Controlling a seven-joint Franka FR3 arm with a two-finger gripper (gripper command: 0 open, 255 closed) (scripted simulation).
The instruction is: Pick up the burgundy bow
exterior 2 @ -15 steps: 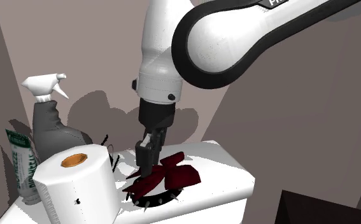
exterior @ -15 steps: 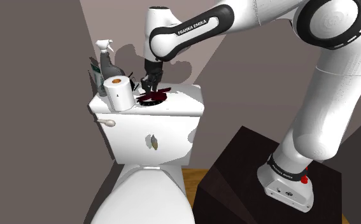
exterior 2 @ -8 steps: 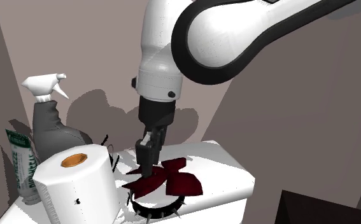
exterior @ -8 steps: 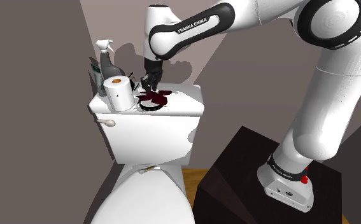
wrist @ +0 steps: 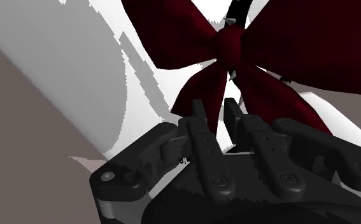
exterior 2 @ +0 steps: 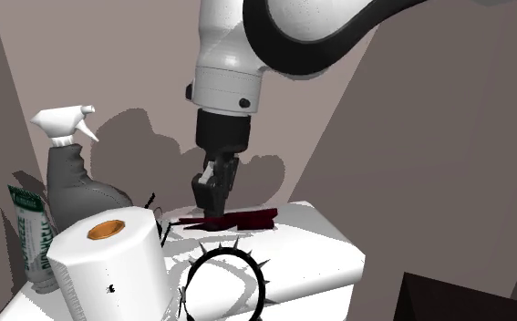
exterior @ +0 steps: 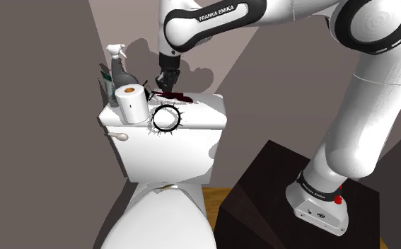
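The burgundy bow [exterior 2: 243, 219] hangs a little above the white toilet tank lid [exterior 2: 315, 242], lying nearly flat in the air. My black gripper [exterior 2: 212, 206] is shut on one of its ribbon tails, coming down from above. In the shoulder view the bow [exterior: 175, 96] floats over the back of the lid [exterior: 204, 113] under the gripper [exterior: 165, 85]. In the wrist view the two fingers [wrist: 198, 118] nearly meet, clasping a tail of the bow [wrist: 236, 43], whose loops spread beyond the fingertips.
A black spiked ring [exterior 2: 230, 274] stands tilted up on edge on the lid just in front of the bow. A toilet paper roll [exterior 2: 110, 264], a grey spray bottle [exterior 2: 72, 173] and a green-and-white tube [exterior 2: 30, 239] crowd the lid's end at the second exterior view's left. Walls stand close behind.
The gripper has risen with the bow in it. The bow has come off the spiked ring, which now stands uncovered, tipped up on edge.
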